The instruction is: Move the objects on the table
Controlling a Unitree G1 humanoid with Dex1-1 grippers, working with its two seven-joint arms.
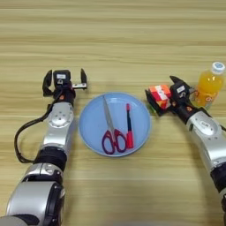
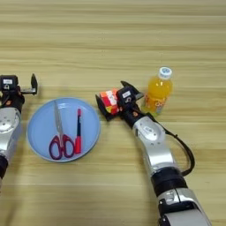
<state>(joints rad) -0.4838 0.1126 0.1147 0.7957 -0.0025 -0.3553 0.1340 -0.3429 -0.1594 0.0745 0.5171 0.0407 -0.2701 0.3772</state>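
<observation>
Right gripper [image 2: 111,102] open at puzzle cube [image 2: 110,101] near bottle [image 2: 157,93]; left gripper [image 1: 64,82] spread, empty; we risk toppling the bottle.

Bright, even light; soft, slightly blurred.

- Table [image 1: 114,39]: light-brown wood, with long horizontal grain lines in a darker brown.
- Plate [image 1: 93,128]: plain light blue.
- Scissors [image 1: 111,130]: red handle loops, silver-grey blades.
- Pen [image 1: 129,126]: red along its body, with a dark section near the middle.
- Puzzle cube [image 2: 109,101]: mostly orange and red squares, with some white and a little green at its lower edge.
- Bottle [image 2: 157,92]: bright orange drink, white cap, orange label.
- Left gripper [image 1: 64,82]: black fingers, with a small white label on the black wrist block.
- Right gripper [image 2: 115,99]: black fingers.
- Both arms: silver-grey shells, black joints, black cables.
</observation>
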